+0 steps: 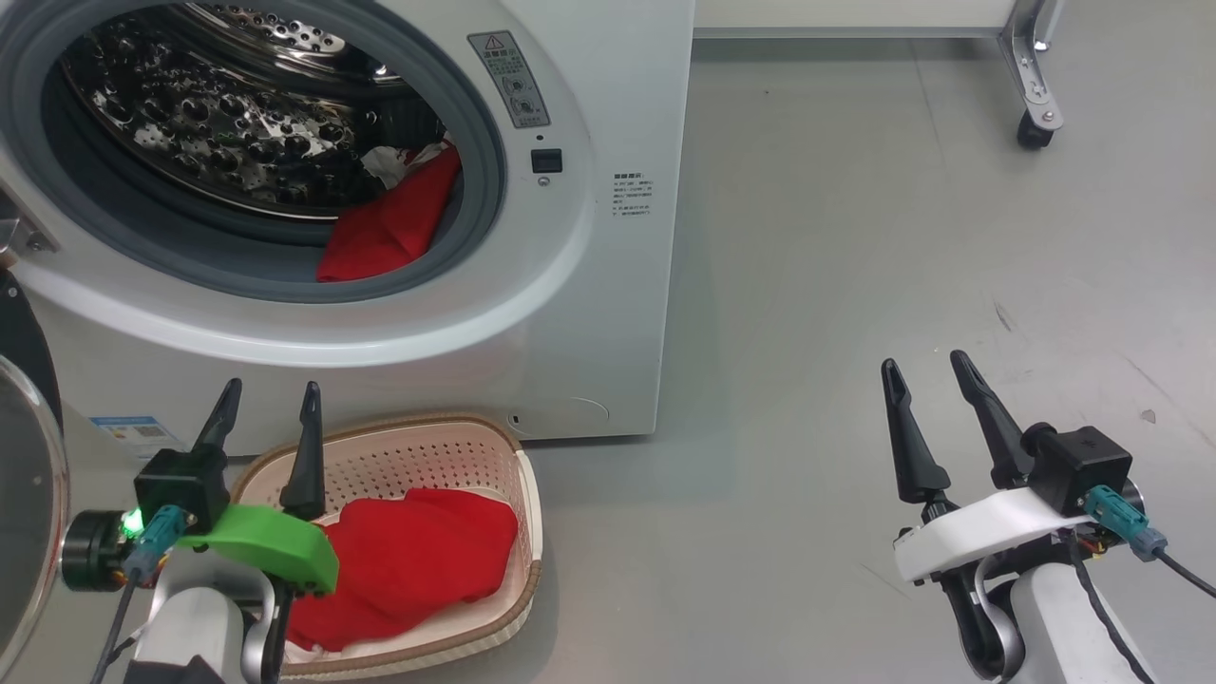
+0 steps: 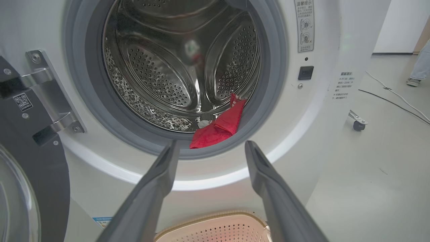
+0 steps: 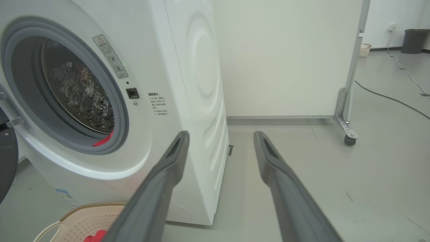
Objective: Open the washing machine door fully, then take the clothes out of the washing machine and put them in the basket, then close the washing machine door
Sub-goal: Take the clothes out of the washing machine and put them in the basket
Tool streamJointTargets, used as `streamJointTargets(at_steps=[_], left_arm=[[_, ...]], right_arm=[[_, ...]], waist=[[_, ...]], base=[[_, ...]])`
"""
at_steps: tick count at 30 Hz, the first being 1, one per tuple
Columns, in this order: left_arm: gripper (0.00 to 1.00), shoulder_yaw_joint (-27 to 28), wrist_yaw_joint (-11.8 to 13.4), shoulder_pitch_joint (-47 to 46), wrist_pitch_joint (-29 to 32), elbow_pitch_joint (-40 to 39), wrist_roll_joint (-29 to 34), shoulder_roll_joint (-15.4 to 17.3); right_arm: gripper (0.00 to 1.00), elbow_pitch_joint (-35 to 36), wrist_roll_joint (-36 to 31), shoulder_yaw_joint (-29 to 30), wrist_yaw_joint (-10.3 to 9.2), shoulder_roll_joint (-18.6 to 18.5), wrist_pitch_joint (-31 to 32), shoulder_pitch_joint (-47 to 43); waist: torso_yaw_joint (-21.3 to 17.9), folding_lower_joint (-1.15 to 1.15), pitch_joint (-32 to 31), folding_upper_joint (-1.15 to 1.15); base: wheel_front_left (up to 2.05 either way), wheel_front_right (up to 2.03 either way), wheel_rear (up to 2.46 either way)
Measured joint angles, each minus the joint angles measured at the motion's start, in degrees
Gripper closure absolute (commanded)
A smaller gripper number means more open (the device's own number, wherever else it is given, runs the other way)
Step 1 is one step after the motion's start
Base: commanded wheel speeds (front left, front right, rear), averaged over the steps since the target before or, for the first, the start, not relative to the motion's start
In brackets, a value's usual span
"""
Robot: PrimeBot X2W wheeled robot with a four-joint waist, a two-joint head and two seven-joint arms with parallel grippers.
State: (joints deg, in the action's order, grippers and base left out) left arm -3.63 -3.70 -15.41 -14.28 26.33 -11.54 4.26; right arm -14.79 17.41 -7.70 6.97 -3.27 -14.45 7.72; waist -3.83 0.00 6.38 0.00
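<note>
Plainly the unloading step is in hand. The door (image 1: 27, 475) stands swung open at the left edge of the head view. One red piece (image 1: 418, 560) already lies in the basket (image 1: 475, 439), which sits on the floor (image 1: 807, 285) just in front of the washer (image 1: 608, 285).

A second red cloth (image 1: 389, 228) is inside the washer, bunched at the lower right of the round opening. It rests against the grey seal (image 1: 483, 171), and a scrap of white shows at its top.

The left claw (image 1: 272, 387) hangs at the lower left of the head view, over the basket's left end. Its fingers are spread wide, grip nothing and point up-frame toward the opening. In the left wrist view the red cloth sits just above the gap between those fingers, slightly right of centre and well apart from the tips.

The right claw (image 1: 923, 361) is likewise spread and empty at the lower right, over bare floor and well clear of the washer.

Next, I judge, the left claw must reach forward into the opening, veering a little right, and settle its fingers around the cloth's bunched lower edge before closing. The cloth is soft and lies on the seal, so a shallow pinch may slip off. Closing the door comes last.
</note>
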Motion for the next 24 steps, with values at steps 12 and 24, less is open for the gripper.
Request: streamJointTargets(at_steps=[12,24], left_arm=[[0.00,0.7,0.5,3.6,0.0,-4.3,-0.5,-0.8],[0.00,0.9,0.6,5.2,0.0,-6.8,-0.5,-1.0]], right_arm=[[0.00,0.7,0.0,0.0,0.00,0.0,0.0,-0.2],[0.00,1.1,0.0,0.1,0.00,0.0,0.0,-0.3]], waist=[[-0.2,0.00,0.2,0.00],[-0.4,0.00,0.4,0.00]], base=[[0.00,0.00,0.00],[0.00,0.00,0.00]])
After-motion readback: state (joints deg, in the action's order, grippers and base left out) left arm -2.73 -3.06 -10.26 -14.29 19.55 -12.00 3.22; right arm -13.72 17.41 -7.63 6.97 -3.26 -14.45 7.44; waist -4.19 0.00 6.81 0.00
